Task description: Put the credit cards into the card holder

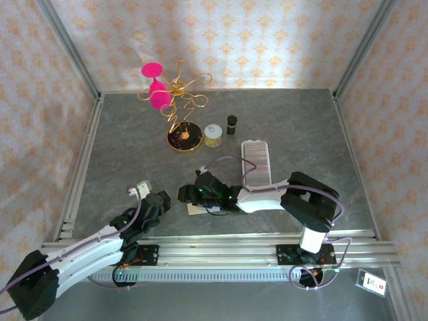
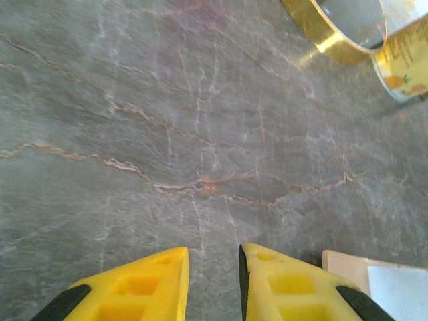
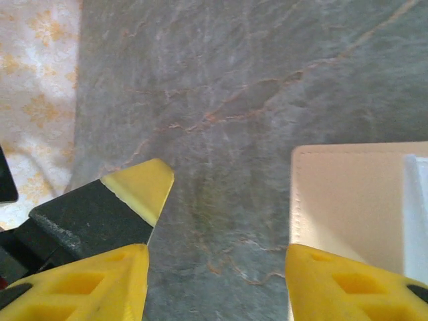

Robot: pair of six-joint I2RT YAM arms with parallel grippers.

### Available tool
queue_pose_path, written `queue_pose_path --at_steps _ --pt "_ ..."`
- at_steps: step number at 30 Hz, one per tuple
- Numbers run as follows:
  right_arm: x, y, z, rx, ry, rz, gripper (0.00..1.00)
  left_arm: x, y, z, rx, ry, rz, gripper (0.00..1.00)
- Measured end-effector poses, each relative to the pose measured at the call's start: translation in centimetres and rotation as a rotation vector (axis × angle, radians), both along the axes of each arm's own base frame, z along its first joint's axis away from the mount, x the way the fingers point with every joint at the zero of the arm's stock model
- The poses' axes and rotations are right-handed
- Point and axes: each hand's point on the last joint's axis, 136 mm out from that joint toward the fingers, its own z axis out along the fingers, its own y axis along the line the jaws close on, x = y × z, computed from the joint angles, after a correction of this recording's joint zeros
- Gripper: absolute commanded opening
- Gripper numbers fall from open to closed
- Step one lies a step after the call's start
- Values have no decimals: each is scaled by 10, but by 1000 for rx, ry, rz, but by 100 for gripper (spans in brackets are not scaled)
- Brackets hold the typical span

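- My left gripper sits just left of the card holder, its fingers a narrow gap apart and empty.
- My right gripper is spread wide and holds nothing. One finger is over the card holder's corner, with bare table between the fingers.
- Clear plastic sleeves lie in the card holder.

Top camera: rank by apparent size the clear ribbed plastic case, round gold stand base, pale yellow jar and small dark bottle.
Largest to smallest:
1. clear ribbed plastic case
2. round gold stand base
3. pale yellow jar
4. small dark bottle
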Motion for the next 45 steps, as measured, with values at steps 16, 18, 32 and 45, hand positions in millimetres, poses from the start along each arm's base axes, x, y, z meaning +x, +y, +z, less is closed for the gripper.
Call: queue_pose_path --at_steps 16,18,32,45 --pt "27 54 67 95 -166 65 59 0 10 25 -39 -27 77 39" --pt "30 48 70 65 -189 66 59 2 7 33 -44 -32 68 42" --pt "64 -61 165 -6 -505 -112 73 11 -31 39 -64 10 -96 53" --pt "22 -137 210 -238 -1103 109 100 18 -59 43 -90 10 -216 59"
